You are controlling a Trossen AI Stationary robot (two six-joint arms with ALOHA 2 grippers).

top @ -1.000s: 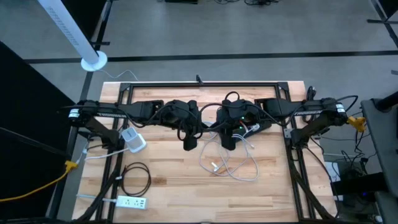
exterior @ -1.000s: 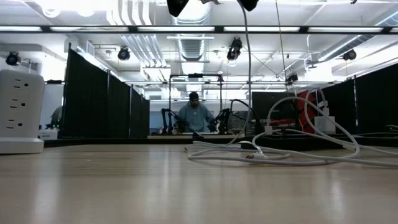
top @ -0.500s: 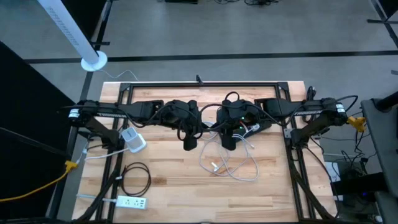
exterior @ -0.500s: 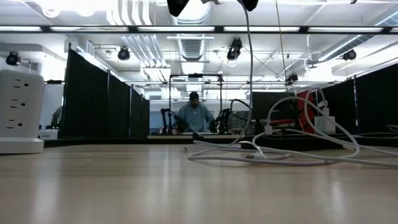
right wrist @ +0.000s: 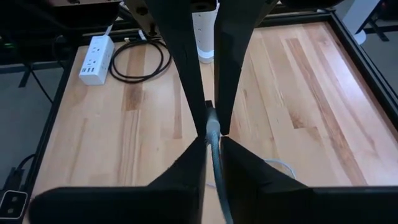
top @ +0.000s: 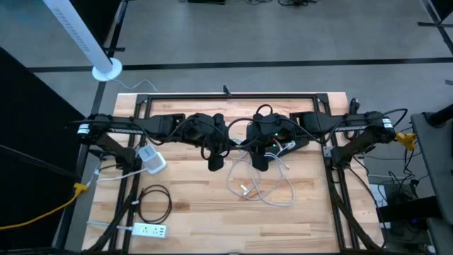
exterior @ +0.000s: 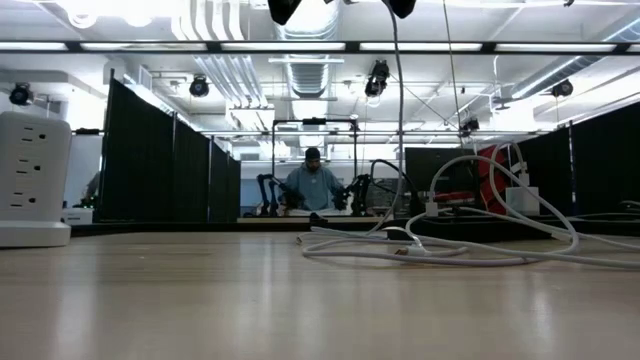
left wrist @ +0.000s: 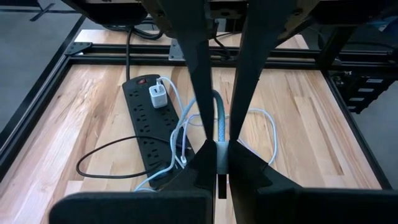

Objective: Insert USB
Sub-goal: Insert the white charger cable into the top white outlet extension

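A: USB cable (right wrist: 213, 134) is pinched in the right hand (right wrist: 211, 127); the fingers are closed on a light grey stretch of it, near the middle of the counter (top: 191, 212), toward the far edge.

B: And the left hand (left wrist: 217, 146)?

A: Closed too, on a grey length of cable (left wrist: 219, 124), close beside the right one. Both hands hang above the wood, and from the low camera only their tips show at the top.

B: Where does the plug have to go?

A: My guess is the white charger (left wrist: 156, 96) seated in the black power strip (left wrist: 144, 127) that the left wrist camera sees lying on the counter. I can't make out the plug end itself in either hand.

B: So is anything inserted yet?

A: Not that I can see. White cable (top: 263, 190) lies in loose loops toward the near edge. A white strip (top: 148, 229) sits by the near left corner, with a black coil (top: 154, 203) beside it and a white outlet block (top: 151, 159) near the left edge.

B: How far along, then?

A: I'd say the cable is grasped; aligning and pushing the plug in are left.
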